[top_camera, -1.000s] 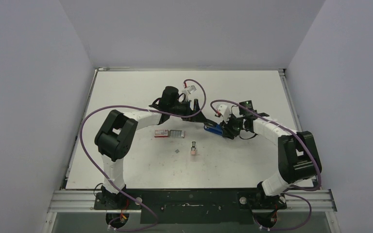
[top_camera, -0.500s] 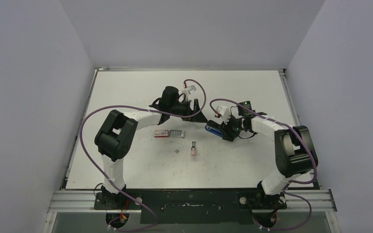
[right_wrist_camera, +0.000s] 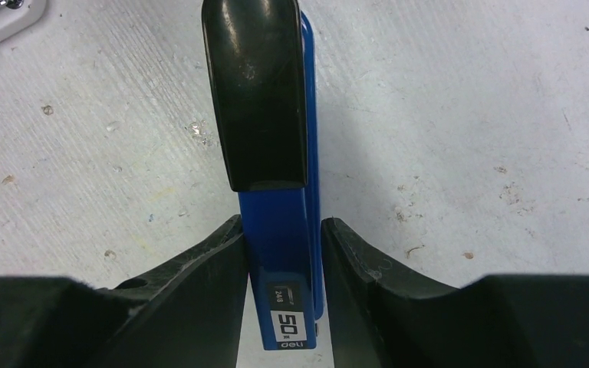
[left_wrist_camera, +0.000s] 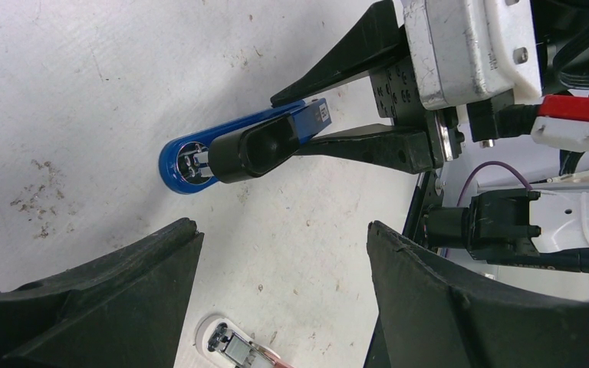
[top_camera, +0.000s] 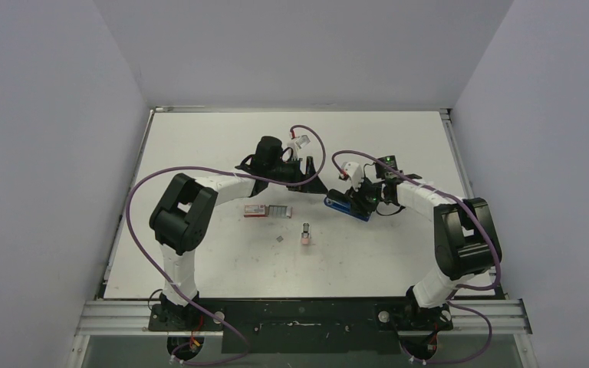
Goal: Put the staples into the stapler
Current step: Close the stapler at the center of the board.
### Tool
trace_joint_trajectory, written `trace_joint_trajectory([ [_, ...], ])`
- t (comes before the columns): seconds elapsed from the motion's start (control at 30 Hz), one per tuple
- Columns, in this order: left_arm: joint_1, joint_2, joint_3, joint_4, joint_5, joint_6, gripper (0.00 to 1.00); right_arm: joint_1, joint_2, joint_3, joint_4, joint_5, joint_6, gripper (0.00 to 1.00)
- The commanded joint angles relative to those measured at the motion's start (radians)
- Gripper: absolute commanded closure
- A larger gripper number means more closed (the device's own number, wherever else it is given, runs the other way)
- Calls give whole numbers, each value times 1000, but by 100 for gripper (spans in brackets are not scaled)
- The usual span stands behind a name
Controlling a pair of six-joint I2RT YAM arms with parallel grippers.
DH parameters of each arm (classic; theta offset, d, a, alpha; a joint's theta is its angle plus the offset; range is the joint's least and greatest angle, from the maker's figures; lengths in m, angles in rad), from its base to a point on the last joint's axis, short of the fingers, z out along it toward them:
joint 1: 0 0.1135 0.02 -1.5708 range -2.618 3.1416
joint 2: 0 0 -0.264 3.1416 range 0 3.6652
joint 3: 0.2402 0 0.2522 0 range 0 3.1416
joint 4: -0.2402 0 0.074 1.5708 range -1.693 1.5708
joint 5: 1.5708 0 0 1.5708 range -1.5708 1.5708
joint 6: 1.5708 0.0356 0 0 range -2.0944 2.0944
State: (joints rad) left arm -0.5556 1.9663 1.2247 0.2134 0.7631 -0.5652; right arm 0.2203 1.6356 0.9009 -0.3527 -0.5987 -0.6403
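Right wrist, slim blue stapler [right_wrist_camera: 280,245], rounded black cap, gritty table [right_wrist_camera: 468,115]

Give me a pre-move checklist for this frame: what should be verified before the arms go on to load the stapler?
1. Right gripper holds the stapler: ok, clamped on both sides of its rear end.
2. Left gripper free: ok, open with nothing in it.
3. Staples in sight: ok, strips lie uncovered beside their box.
4. Stapler opened for loading: not ok, still shut.
5. Strip picked up: not ok, neither gripper has one.
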Motion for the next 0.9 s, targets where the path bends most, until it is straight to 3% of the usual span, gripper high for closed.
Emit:
trace_joint_trajectory([
  [0.0, -1, -30, 39, 24, 2, 15, 22, 0, 24, 3, 21, -6, -21, 63],
  [0.23, 2, -25, 46, 18, -4, 12, 21, 6, 31, -16, 32, 23, -41, 68],
  [0.47, 7, -24, 42, 23, 0, 10, 21, -8, 1, 9, 24, -22, -41, 94],
  [0.63, 15, -16, 19, 116, 36, -83, 18, -13, -79, 17, 56, -80, -31, 95],
  [0.87, 19, 30, 50, 125, 87, -212, 17, -21, -160, 42, 62, -162, -9, 95],
])
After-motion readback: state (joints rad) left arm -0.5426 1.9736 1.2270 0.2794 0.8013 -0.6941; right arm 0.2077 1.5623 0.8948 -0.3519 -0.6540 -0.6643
